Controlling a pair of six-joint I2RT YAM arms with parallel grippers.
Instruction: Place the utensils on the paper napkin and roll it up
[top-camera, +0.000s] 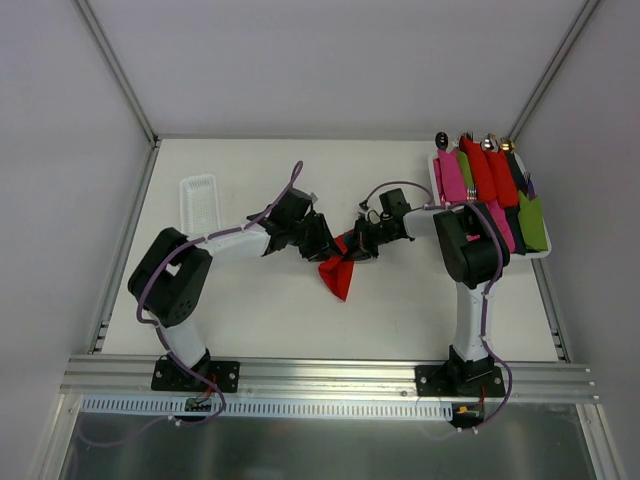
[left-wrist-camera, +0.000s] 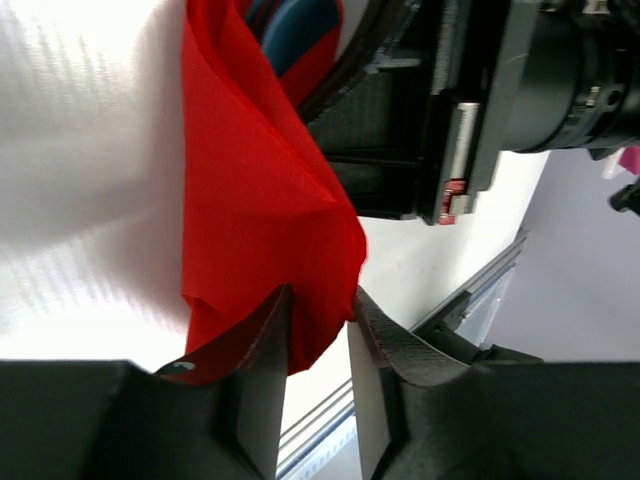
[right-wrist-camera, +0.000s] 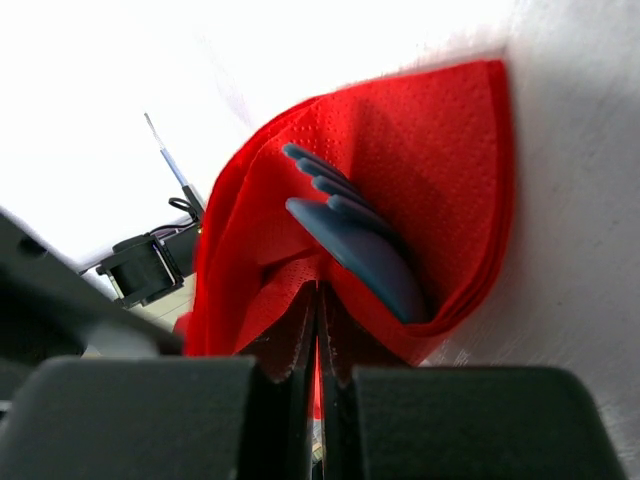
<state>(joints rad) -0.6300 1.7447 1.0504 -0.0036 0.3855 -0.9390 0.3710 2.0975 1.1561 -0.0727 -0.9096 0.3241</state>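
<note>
The red paper napkin (top-camera: 338, 276) lies half folded at the table's middle, between my two grippers. In the right wrist view it wraps round the blue utensils: a fork (right-wrist-camera: 322, 180) and a spoon (right-wrist-camera: 365, 258) lie inside the fold of the napkin (right-wrist-camera: 440, 150). My right gripper (right-wrist-camera: 318, 300) is shut on an inner layer of that fold. My left gripper (left-wrist-camera: 320, 305) has its jaws parted, and a lower corner of the napkin (left-wrist-camera: 260, 200) hangs loosely between them. From above, the left gripper (top-camera: 326, 246) and right gripper (top-camera: 356, 246) nearly meet over the napkin.
A white tray (top-camera: 545, 252) at the back right holds several rolled red, pink and green bundles. An empty white basket (top-camera: 199, 200) stands at the back left. The right arm's body (left-wrist-camera: 470, 100) is close in front of the left wrist camera.
</note>
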